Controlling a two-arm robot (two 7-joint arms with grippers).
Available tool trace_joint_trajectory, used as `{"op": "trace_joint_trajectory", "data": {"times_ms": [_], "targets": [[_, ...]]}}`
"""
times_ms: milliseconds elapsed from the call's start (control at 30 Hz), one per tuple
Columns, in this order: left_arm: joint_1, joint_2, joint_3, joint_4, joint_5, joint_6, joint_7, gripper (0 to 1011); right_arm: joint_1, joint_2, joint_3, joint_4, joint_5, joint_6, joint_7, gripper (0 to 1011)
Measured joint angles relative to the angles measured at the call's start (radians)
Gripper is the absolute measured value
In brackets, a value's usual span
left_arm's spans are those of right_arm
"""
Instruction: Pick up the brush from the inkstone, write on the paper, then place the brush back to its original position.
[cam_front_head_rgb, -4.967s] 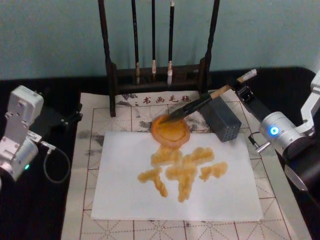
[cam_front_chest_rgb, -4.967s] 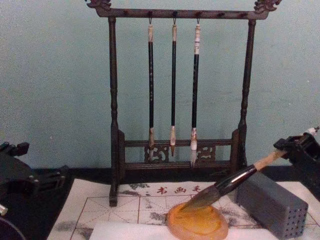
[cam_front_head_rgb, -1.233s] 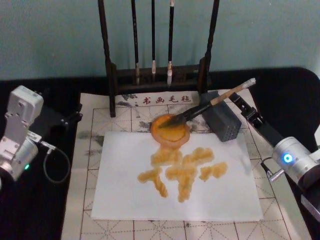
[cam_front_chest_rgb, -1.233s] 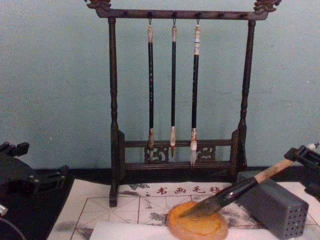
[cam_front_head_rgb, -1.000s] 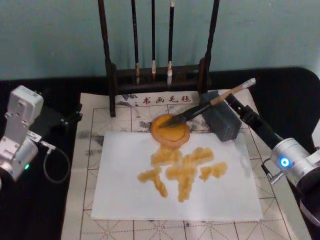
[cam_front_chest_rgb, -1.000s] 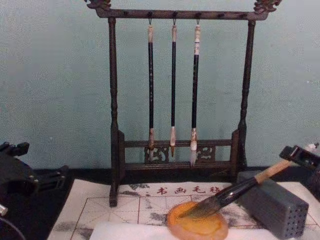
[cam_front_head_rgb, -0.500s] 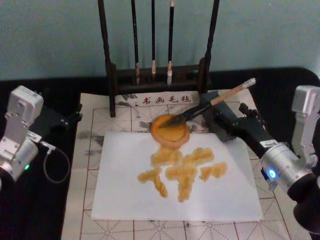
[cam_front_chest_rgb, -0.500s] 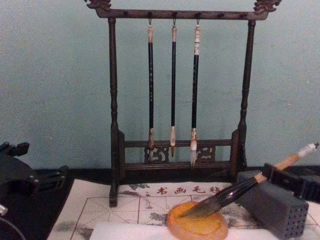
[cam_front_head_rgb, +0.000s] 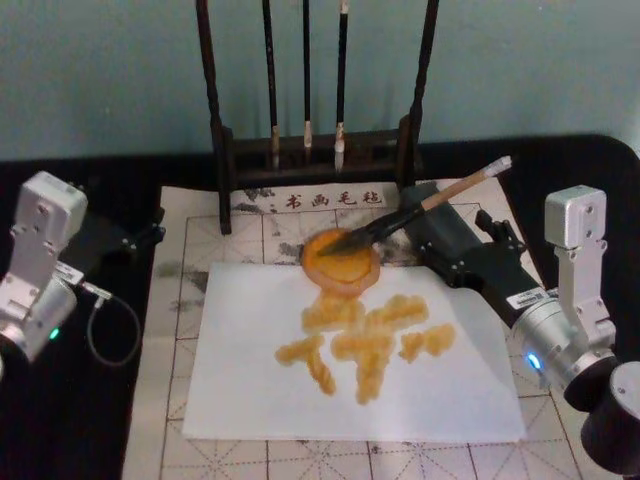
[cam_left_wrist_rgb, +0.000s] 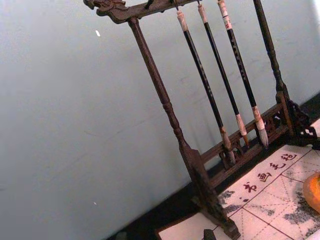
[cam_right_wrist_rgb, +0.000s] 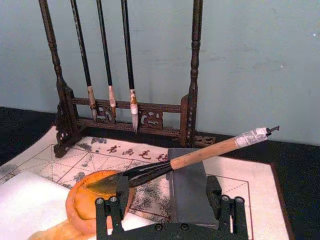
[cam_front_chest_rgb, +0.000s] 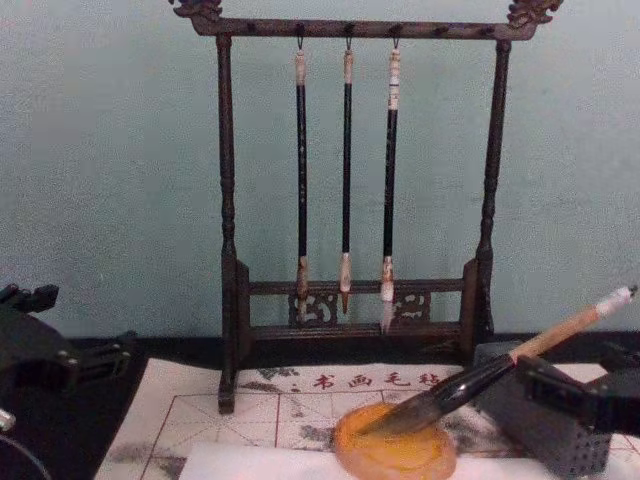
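So the brush was lying with its dark bristles in the orange inkstone and its tan handle propped across the top of the grey block, white cap sticking up toward the right. Nothing was gripping it. The right gripper sat just on the near side of the block, fingers spread wide with the block between them, not touching the handle. The paper in front of the inkstone had amber strokes on it. Behind stood the brush rack with three thin brushes. The left gripper was parked off at the left of the bench; couldn't tell how its fingers were set.
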Motion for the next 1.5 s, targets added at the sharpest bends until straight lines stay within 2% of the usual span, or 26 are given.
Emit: {"op": "trace_joint_trajectory", "data": {"times_ms": [433,1500], "targets": [[0.0,0.0,0.0,0.0,0.0,0.0,0.0,1001,-0.001,-0.001,0.005,0.0,0.02,0.0,0.008,1000],[0.0,0.0,0.0,0.0,0.0,0.0,0.0,1001,-0.002,-0.001,0.008,-0.002,0.029,0.002,0.012,1000]]}}
